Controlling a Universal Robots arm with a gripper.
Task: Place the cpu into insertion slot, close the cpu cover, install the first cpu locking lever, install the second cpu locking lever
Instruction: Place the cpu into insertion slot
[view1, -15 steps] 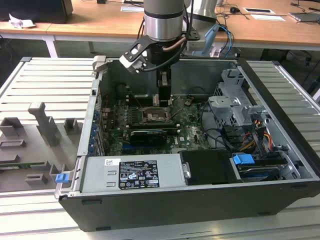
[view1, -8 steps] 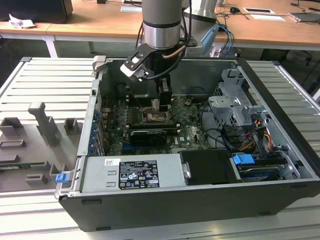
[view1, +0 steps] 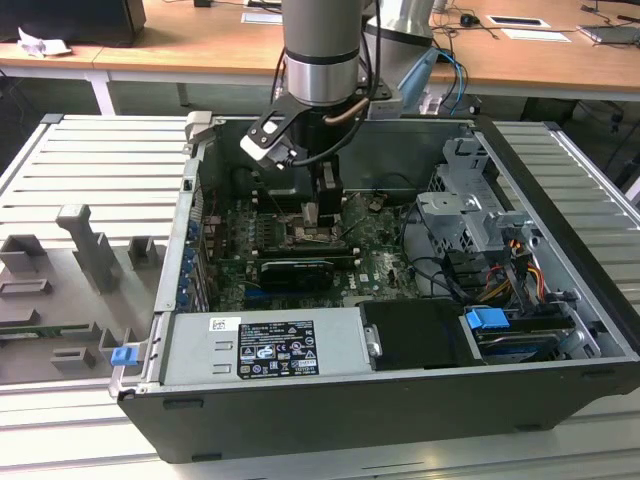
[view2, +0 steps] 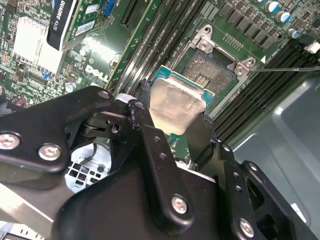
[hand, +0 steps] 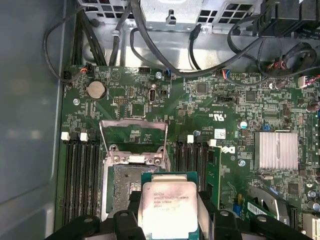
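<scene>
Cpu (hand: 169, 207) is pinched between the two black fingers of your pincer (hand: 170, 216), one on each opposite edge, with the pale metal top facing the camera in both wrist views. In the second wrist view the cpu (view2: 175, 106) lies flat in the pincer (view2: 174, 112).

The insertion slot (hand: 122, 187) lies just below and slightly ahead of the pincer. The chip overlaps one side of it, and the rest of the dark contact field is bare (view2: 212, 70), so the chip is not seated. You cannot tell from these views whether the chip's edge touches the socket rim.

Past the fingertips, the cpu cover (hand: 134, 135) stands swung up on its hinge, with green board showing through its window. A thin lever wire (view2: 285, 69) sticks out from the far corner of the socket. Long black memory slots (hand: 80, 175) run on both sides of the pincer.

In the exterior view the pincer (view1: 318, 215) reaches down inside the open computer case (view1: 400, 400), which lies on the ribbed grey worktop (view1: 90, 170).
</scene>
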